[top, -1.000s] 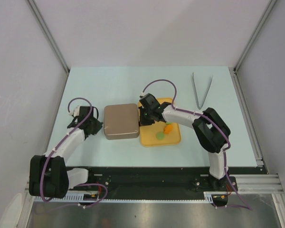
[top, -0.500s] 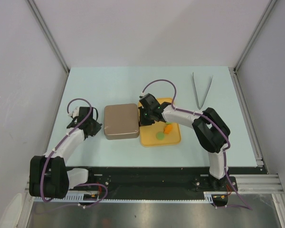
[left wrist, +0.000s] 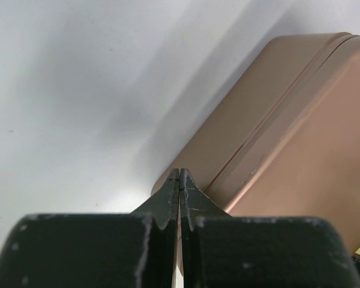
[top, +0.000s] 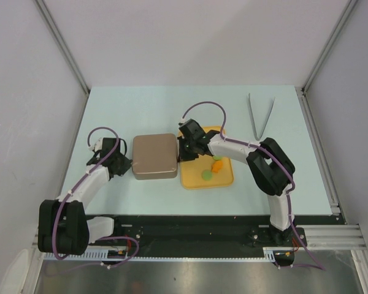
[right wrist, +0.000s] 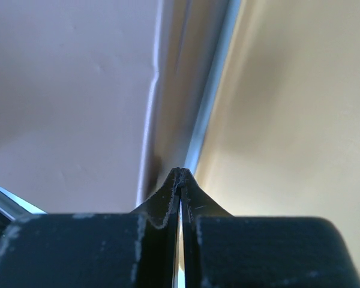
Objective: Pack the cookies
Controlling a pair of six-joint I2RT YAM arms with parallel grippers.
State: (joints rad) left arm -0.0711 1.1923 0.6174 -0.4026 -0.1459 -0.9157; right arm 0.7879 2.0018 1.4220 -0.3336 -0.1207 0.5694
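Tin (top: 154,156) on the worktop (top: 110,110), flanked by two clenched grippers, now slightly further left than before.
Yellow tray (top: 226,179) lies just right of the tin. The left gripper (left wrist: 179,174) tip is at the tin's left side and the right gripper (right wrist: 180,173) is against its right edge, both empty. Orange and green cookies (top: 216,165) sit in the tray.

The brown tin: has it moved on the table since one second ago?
Yes. The brown tin slid slightly to the left, away from the yellow tray.
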